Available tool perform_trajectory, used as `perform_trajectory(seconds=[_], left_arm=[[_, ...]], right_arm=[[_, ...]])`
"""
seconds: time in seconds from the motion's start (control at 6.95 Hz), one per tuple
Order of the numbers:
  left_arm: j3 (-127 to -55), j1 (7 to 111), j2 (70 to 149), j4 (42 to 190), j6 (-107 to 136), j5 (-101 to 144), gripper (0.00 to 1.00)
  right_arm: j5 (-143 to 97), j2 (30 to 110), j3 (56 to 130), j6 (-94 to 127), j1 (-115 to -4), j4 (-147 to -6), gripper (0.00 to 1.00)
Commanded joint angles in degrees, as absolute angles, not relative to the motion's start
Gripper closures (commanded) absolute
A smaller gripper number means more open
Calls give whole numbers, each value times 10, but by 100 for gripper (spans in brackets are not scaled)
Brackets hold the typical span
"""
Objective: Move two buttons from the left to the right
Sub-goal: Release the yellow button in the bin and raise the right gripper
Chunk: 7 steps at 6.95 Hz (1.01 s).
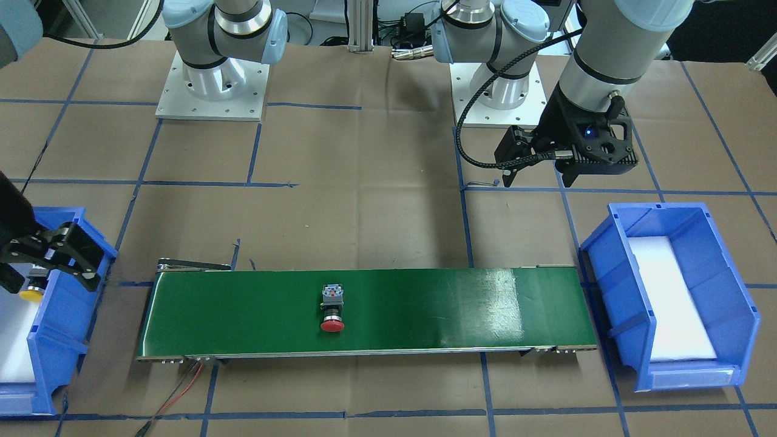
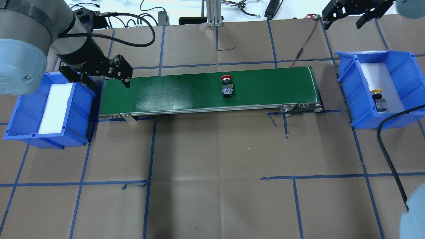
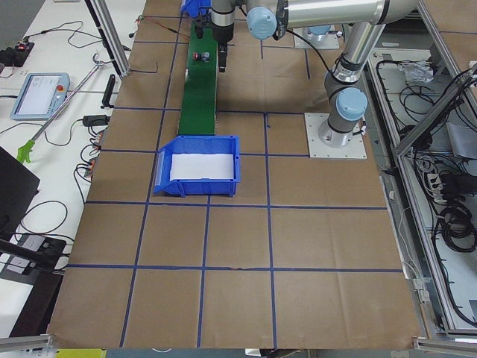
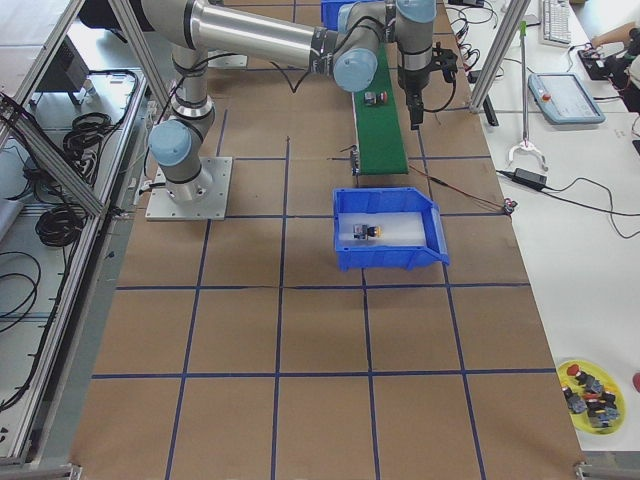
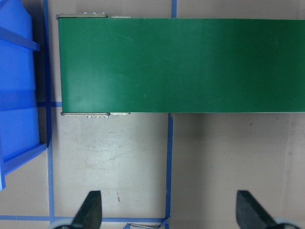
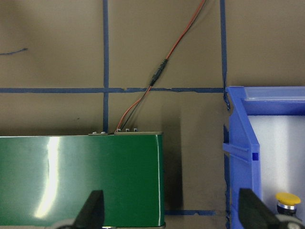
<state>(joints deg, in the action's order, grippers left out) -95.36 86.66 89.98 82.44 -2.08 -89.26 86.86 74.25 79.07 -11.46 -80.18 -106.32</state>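
Observation:
The red button (image 2: 226,87) lies on its side at the middle of the green conveyor belt (image 2: 172,93); it also shows in the front view (image 1: 332,312). The yellow button (image 2: 378,99) lies in the blue bin on my right (image 2: 345,83), on white foam, and shows in the right wrist view (image 6: 288,199). My left gripper (image 2: 106,81) is open and empty above the belt's left end; its fingers (image 5: 90,210) are spread wide. My right gripper (image 2: 343,20) is open and empty, beyond the right bin's far corner.
A second blue bin (image 2: 20,113) with a white foam liner stands at the belt's left end. A red and black wire (image 6: 164,62) runs from the belt's right end across the brown paper. Blue tape lines mark the table.

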Motion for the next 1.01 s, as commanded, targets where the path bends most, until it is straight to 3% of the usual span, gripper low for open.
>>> perform_trajectory(seconds=[0.0,0.86], left_arm=[[-954,867,899,824,-21,-893,0],[-954,867,898,824,-21,-892,0]], right_arm=[[900,741,790,-106,-857,-1065,0],[967,735,794,-5,-905,-1062,0]])
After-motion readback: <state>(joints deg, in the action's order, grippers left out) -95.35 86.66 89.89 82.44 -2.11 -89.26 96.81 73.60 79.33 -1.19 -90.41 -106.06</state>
